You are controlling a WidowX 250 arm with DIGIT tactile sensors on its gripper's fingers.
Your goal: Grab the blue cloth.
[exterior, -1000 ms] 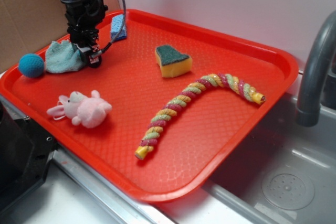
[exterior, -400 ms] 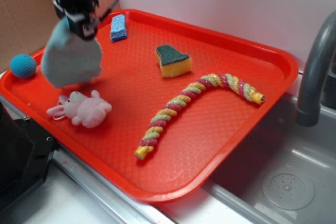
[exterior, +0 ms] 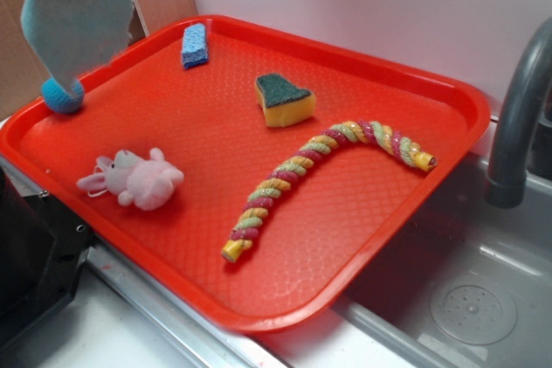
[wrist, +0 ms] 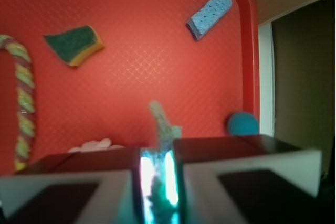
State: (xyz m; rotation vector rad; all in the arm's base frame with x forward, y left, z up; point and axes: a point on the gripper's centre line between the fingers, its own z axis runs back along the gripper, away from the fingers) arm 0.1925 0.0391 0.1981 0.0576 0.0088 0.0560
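Note:
The blue cloth (exterior: 76, 15) hangs in the air at the top left of the exterior view, well above the red tray (exterior: 362, 213). The gripper itself is above the frame edge there. In the wrist view my gripper (wrist: 156, 174) is shut on the cloth, which is pinched between the two jaws, with a strip of it (wrist: 161, 124) sticking out below them over the tray (wrist: 142, 77).
On the tray lie a small blue sponge block (exterior: 194, 45), a green-and-yellow sponge (exterior: 283, 99), a twisted rope toy (exterior: 310, 174), a pink plush (exterior: 134, 178) and a blue crocheted ball (exterior: 62, 96), partly behind the cloth. A sink and faucet (exterior: 517, 118) stand at right.
The gripper has risen out of the top of the exterior view with the cloth, lifting it from the tray floor to high above the ball.

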